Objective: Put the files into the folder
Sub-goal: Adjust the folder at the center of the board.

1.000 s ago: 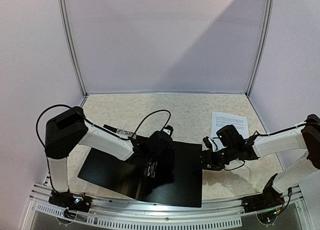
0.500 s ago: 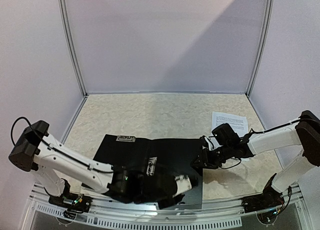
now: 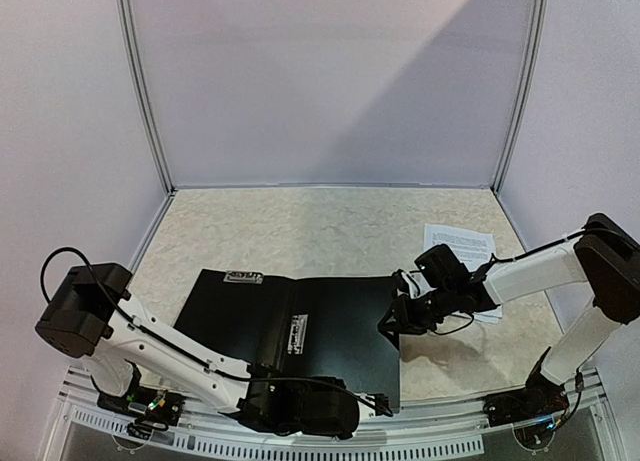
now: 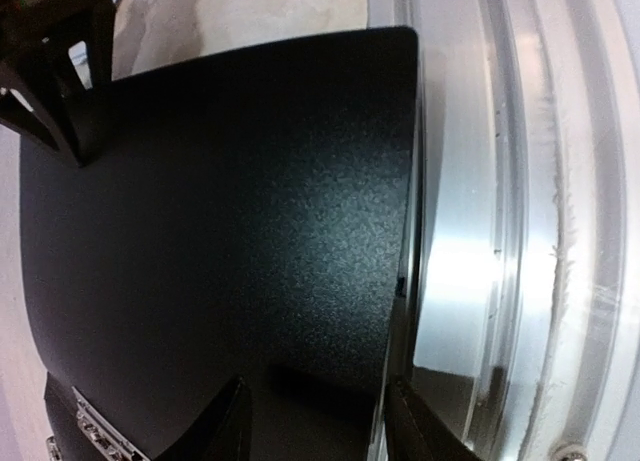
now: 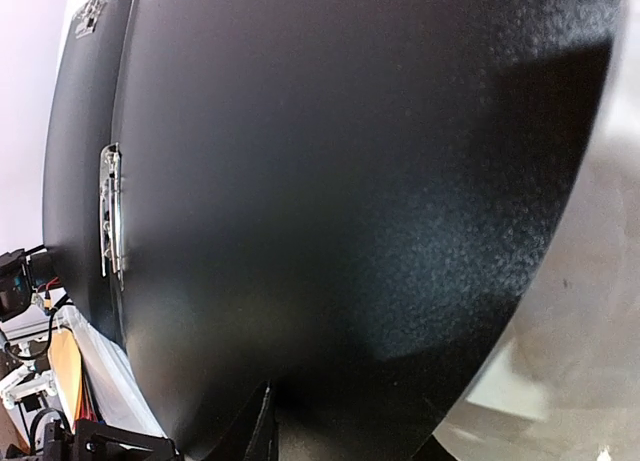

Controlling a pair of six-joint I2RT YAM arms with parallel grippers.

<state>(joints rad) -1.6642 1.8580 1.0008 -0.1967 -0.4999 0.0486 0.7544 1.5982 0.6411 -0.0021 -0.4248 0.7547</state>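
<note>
Folder (image 3: 330,331) lies open flat on worktop (image 3: 300,231), files (image 3: 460,243) apart at right, not yet loaded; left gripper (image 4: 315,411) part-open, empty, at near edge; right gripper (image 3: 390,323) grip unclear; next likely fetching files.

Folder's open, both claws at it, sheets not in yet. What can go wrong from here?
1. The folder lies with its near edge by the metal rail; a tug from either claw may drag it over.
2. The left claw and right claw work the same cover, close together: they may collide.
3. The files lie partly under the right arm; its swing may sweep them off.
</note>
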